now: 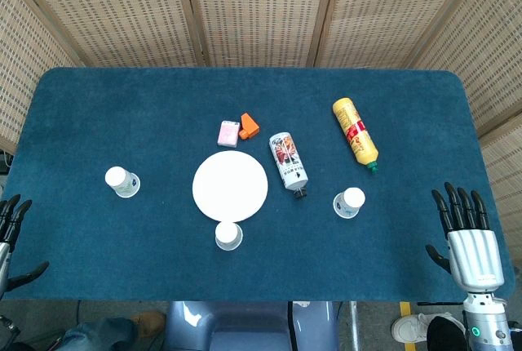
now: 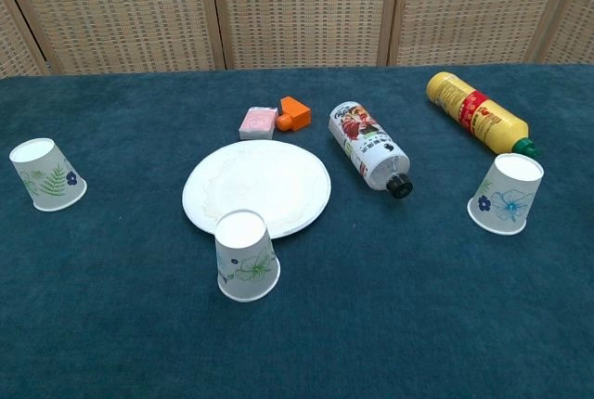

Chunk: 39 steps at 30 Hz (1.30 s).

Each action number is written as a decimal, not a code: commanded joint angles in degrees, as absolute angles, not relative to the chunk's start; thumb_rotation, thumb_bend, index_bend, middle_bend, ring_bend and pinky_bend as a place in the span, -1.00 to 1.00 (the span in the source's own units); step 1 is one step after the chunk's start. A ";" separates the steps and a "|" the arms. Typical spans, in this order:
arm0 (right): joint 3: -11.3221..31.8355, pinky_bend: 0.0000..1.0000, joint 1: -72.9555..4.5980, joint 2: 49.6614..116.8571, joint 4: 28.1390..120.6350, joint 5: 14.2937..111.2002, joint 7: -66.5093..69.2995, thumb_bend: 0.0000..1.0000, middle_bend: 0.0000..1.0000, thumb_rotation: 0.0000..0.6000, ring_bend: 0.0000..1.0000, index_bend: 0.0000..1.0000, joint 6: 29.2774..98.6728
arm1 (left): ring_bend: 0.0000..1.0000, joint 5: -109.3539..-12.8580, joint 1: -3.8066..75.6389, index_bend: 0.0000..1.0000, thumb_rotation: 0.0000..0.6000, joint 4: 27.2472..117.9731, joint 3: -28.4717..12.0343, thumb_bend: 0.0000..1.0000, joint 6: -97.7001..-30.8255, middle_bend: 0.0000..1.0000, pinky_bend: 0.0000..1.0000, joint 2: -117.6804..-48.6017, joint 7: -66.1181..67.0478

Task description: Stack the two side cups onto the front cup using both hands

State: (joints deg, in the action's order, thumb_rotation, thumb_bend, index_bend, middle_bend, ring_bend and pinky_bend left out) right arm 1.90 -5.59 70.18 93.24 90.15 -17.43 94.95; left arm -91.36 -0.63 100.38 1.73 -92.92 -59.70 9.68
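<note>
Three upside-down paper cups stand on the blue table. The front cup [image 1: 229,236] [image 2: 246,256] sits just before the white plate. The left cup [image 1: 121,181] [image 2: 46,174] stands far out to the left, the right cup [image 1: 350,202] [image 2: 505,194] to the right. My left hand [image 1: 11,237] shows at the lower left edge, fingers spread, holding nothing, well away from the left cup. My right hand [image 1: 466,235] hovers at the lower right with fingers straight and apart, empty, some way right of the right cup. Neither hand appears in the chest view.
A white plate [image 1: 230,185] [image 2: 257,186] lies mid-table. Behind it are a pink box [image 1: 229,132] [image 2: 258,122] and an orange block [image 1: 249,126] [image 2: 294,113]. A white bottle [image 1: 289,163] [image 2: 370,148] and a yellow bottle [image 1: 354,132] [image 2: 477,113] lie on their sides right of centre.
</note>
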 commanded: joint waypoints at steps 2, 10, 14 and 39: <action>1.88 -1.00 -5.37 69.94 93.57 90.13 -17.76 -1.00 -1.00 1.00 -1.00 -1.00 94.62 | -1.00 -91.90 -0.83 -1.00 1.00 99.95 1.84 -1.00 -93.12 -1.00 -1.00 -60.15 9.87; 1.03 -1.00 -7.08 67.12 97.41 89.84 -14.57 -1.00 -1.00 1.00 -1.00 -1.00 88.67 | -1.00 -91.88 -0.96 -1.00 1.00 99.87 1.59 -1.00 -93.01 -1.00 -1.00 -60.72 10.75; 3.15 -1.00 -12.78 65.22 98.40 88.40 -16.70 -1.00 -1.00 1.00 -1.00 -1.00 79.87 | -1.00 -90.92 -0.62 -1.00 1.00 99.99 1.23 -1.00 -91.97 -1.00 -1.00 -61.12 11.74; 12.30 -0.56 -38.54 76.22 88.47 55.47 -25.22 -0.55 -0.50 1.00 -0.69 -0.51 44.50 | -1.00 -81.42 2.99 -1.00 1.00 101.00 -1.58 -1.00 -83.12 -1.00 -1.00 -60.85 14.87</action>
